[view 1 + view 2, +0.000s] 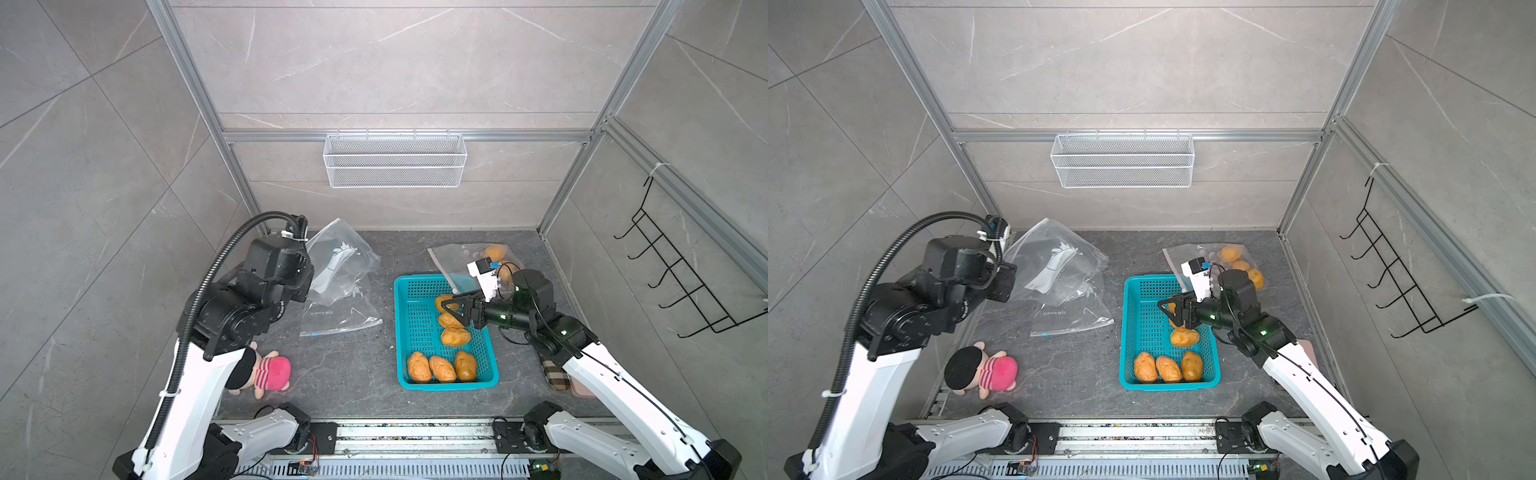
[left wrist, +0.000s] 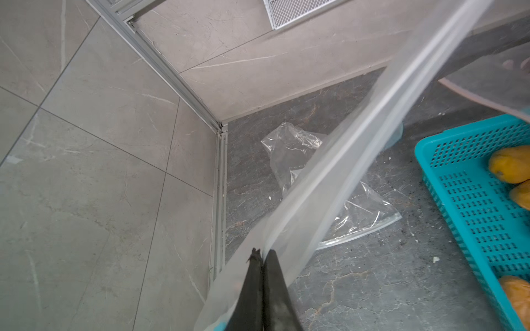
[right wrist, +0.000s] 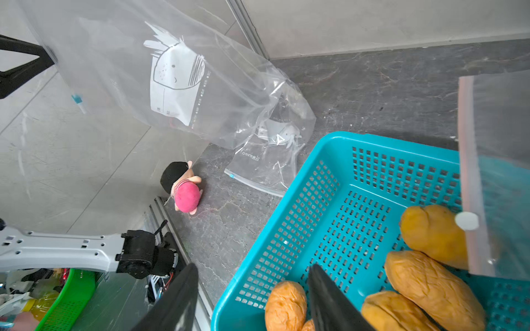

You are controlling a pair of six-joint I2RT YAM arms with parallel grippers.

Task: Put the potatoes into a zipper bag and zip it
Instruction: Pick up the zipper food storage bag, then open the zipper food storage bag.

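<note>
My left gripper [image 2: 261, 253] is shut on the zipper edge of a clear zipper bag [image 1: 338, 262] and holds it lifted at the back left. A second clear bag [image 1: 343, 318] lies flat below it. Several orange-tan potatoes [image 1: 442, 368] lie in the teal basket [image 1: 405, 332]. My right gripper [image 3: 252, 269] hangs open over the basket's back half, above the potatoes, with nothing gripped; one potato [image 3: 285, 306] shows below its jaws. A third bag [image 1: 1200, 253] at the back right holds three potatoes [image 1: 1230, 253] and drapes over the basket's far corner.
A pink plush toy [image 1: 268, 372] lies at the front left beside the left arm. A white mesh basket [image 1: 395, 160] hangs on the back wall, a black hook rack [image 1: 685, 274] on the right wall. A checked slipper [image 1: 555, 372] lies under the right arm.
</note>
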